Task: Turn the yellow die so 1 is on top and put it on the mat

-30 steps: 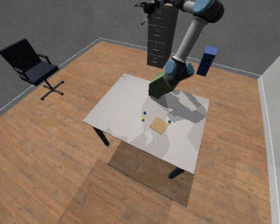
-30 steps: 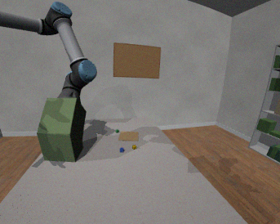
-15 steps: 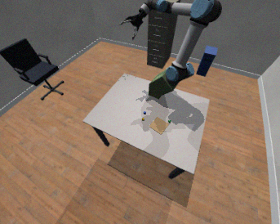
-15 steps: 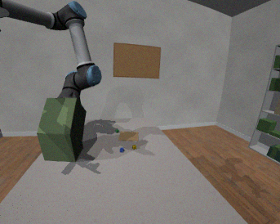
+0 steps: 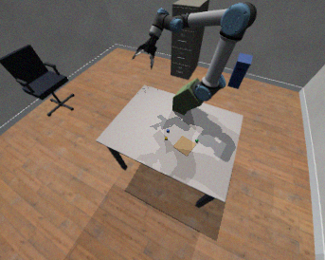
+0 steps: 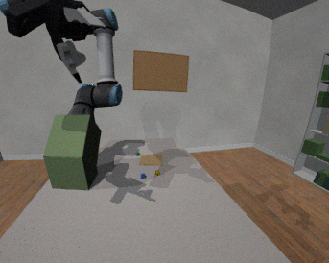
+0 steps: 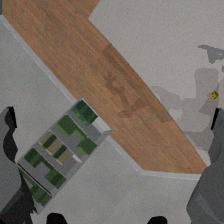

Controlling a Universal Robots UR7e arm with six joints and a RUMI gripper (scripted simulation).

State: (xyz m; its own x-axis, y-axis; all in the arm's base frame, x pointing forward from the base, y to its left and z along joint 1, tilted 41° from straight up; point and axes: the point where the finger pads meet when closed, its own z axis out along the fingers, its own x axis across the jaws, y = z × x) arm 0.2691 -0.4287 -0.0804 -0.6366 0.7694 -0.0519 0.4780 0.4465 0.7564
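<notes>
I see the yellow die (image 5: 166, 139) beside the mat (image 5: 185, 144), its top face too small to read. My gripper (image 5: 145, 53) hangs high, fingers apart, empty.

Plain office-like room.
A swivel chair (image 5: 34, 78), filing cabinet (image 5: 186, 40), wall corkboard (image 6: 160, 71) and shelf unit (image 6: 320, 103) of boxes surround a grey tabletop (image 5: 132, 123) on wood flooring.

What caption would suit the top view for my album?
Arm raised, open claw empty above the floor, far from yellow die beside tan mat.
</notes>
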